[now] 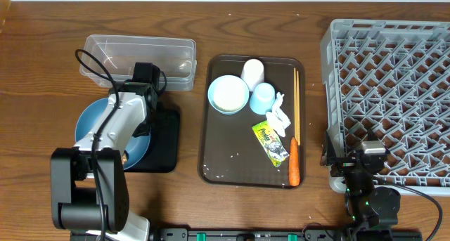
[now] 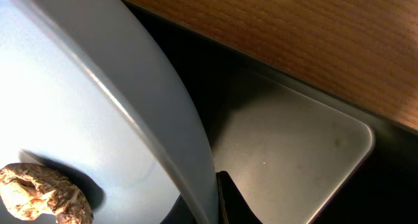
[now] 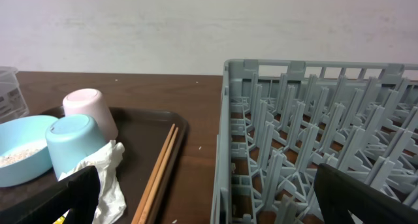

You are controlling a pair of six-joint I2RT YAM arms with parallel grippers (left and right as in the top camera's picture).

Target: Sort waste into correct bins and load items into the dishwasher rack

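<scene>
My left jaws are closed together on the rim of the dark-blue plate [image 2: 98, 100]. One dark finger shows in the left wrist view just under the edge where the rim runs down to meet it. A brown food lump [image 2: 42, 191], wrinkled and dry-looking, sits on the plate's smooth, glossy face. Past the rim lies the shallow black tray [image 2: 287, 159], and nothing shows on the bare floor in view. From overhead, the plate overlaps that tray's left side, with the clear tub [image 1: 140, 38] just behind them on the counter [image 1: 42, 58].

The step in hand, as I judge it, is clearing the plate's waste into a bin. The next move calls for tipping the plate so the lump slides off over the tray. The grip must stay firm, because a rim this slick could slip.

My right jaws stand wide apart and hold nothing, raised beside the near corner of the grey dishwasher rack [image 3: 294, 152].

On the brown serving tray [image 1: 204, 128] between us wait the bowl of rice [image 1: 228, 93], the light-blue cup [image 1: 263, 97], the white cup [image 1: 252, 71], the tissue [image 1: 280, 114], the foil wrapper [image 1: 271, 139], the carrot [image 1: 294, 169] and the chopsticks [image 1: 296, 104].
</scene>
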